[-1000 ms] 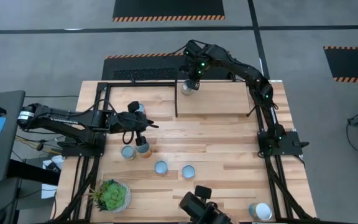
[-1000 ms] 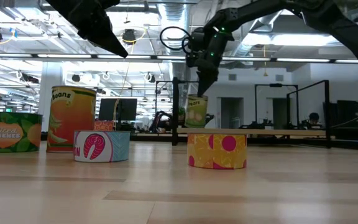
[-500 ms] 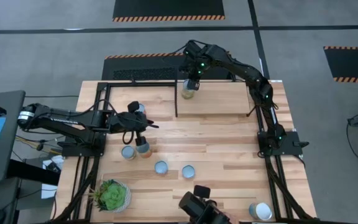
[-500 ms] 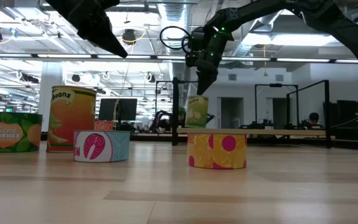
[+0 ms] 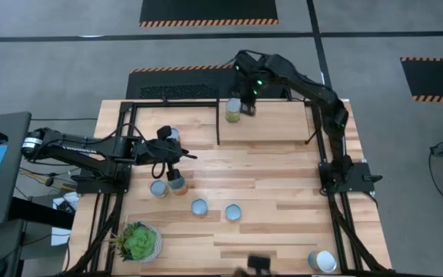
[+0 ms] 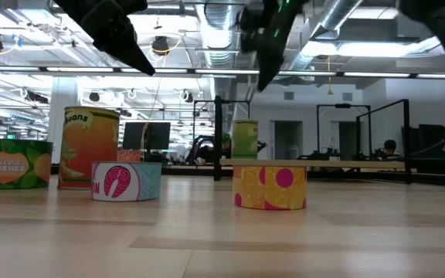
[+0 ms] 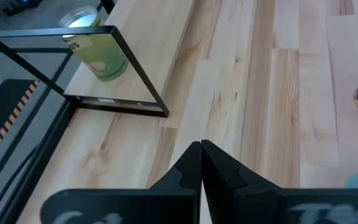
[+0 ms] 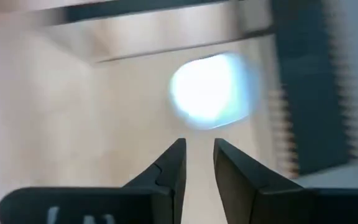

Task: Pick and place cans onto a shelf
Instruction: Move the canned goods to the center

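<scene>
A green-labelled can (image 5: 233, 110) stands upright on the far left corner of the light-wood shelf (image 5: 271, 123); it also shows in the low view (image 6: 245, 140) and the left wrist view (image 7: 98, 51). My right gripper (image 5: 249, 106) hangs just above and to the right of this can, a little open and empty, with the can's shiny top (image 8: 210, 90) ahead of its fingers. My left gripper (image 5: 184, 154) is shut and empty above the table's left half, over two cans (image 5: 177, 183) (image 5: 158, 188). Two low tins (image 5: 199, 206) (image 5: 233, 211) stand nearer the front.
Another can (image 5: 173, 135) stands behind the left gripper, and one (image 5: 325, 261) at the near right corner. A potted plant (image 5: 138, 241) is at the near left. Thin black rods (image 5: 218, 123) frame the shelf. The shelf board right of the can is bare.
My right gripper has set the green can down upright on the shelf's far left corner and let go. It has then risen clear of the can and shifted slightly toward the table's right edge. The can stays where it was set.
</scene>
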Tool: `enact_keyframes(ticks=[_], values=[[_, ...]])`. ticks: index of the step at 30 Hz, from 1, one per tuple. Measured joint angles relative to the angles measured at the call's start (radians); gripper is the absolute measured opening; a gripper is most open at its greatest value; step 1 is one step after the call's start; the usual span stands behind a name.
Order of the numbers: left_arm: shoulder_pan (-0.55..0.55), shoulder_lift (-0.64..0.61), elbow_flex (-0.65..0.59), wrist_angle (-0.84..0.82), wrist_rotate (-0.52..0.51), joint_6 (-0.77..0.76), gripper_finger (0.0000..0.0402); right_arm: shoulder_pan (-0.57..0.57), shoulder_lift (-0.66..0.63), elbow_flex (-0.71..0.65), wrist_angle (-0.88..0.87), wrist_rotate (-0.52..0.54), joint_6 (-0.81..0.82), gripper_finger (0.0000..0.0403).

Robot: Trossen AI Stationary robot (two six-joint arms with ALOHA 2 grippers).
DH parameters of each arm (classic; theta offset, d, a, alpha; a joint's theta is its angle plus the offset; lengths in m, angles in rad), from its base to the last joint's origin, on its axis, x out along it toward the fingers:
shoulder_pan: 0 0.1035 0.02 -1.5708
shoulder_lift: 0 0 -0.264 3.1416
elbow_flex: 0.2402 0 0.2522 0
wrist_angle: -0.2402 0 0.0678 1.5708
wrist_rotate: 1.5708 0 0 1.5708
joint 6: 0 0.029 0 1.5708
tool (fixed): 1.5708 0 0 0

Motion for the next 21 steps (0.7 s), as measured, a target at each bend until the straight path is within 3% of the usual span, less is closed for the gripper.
enact_keyframes(ticks=[4,11,18,21], values=[[0.0,0.0,0.0,-0.001,0.0,0.0,0.0,0.099,-0.08,-0.004,-0.215,-0.108,0.051,0.01],[-0.003,0.0,0.0,-0.038,0.042,-0.051,0.0,0.302,-0.338,-0.238,-0.195,-0.111,0.083,0.0098],[-0.047,-0.005,0.001,-0.324,0.143,-0.487,0.0,0.413,-0.586,-0.599,0.06,-0.102,0.131,0.0097],[-0.083,-0.016,0.033,-0.486,0.236,-0.618,0.0,0.421,-0.647,-0.714,0.105,-0.101,0.157,0.0097]])
